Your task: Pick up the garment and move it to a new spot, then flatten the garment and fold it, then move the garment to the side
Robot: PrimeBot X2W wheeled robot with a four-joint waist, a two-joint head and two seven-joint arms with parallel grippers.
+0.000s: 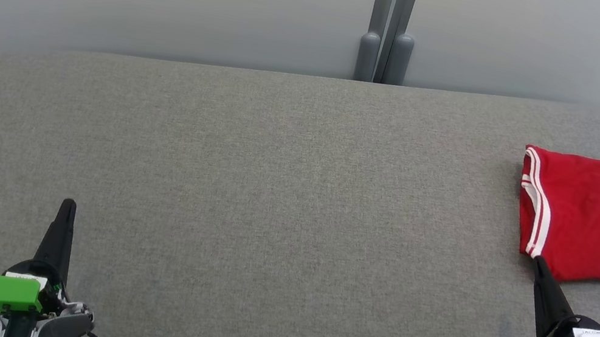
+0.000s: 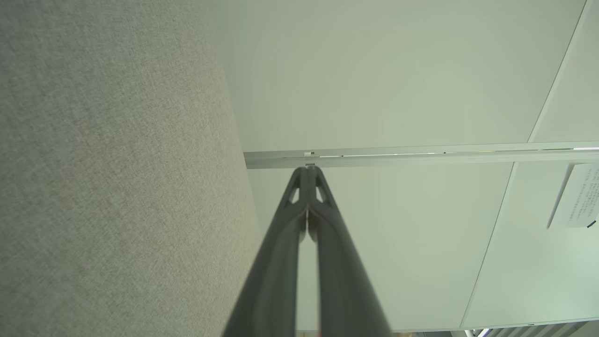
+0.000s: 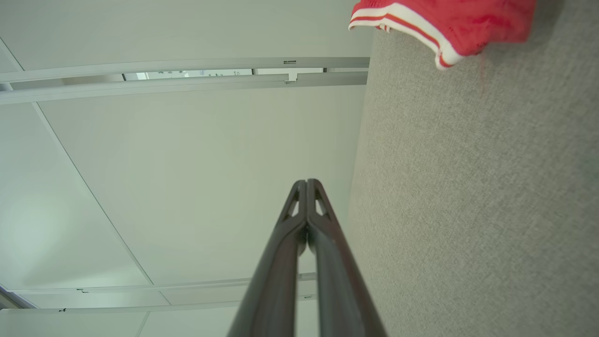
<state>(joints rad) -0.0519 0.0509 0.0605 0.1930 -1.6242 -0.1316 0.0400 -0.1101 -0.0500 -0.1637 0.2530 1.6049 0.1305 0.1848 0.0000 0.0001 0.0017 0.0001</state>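
Folded red garment (image 1: 594, 214) lies at the far right of the grey padded table (image 1: 272, 188); both grippers are closed and hold nothing.

The garment is a compact folded packet with its white-striped edge (image 1: 535, 198) turned to the left, and its right part runs out of the head view. It looks like thin, soft cloth: light, limp and not fragile, but the layers will probably slide apart if only the top one is pinched. A good hold is likely through all layers at the near left corner. The right gripper (image 1: 537, 263) is at the near right, its long fingers pressed together, with the tip just beside that corner; whether it touches cannot be told. The left gripper (image 1: 68, 206) rests at the near left, well apart from the garment, its fingers also pressed together.
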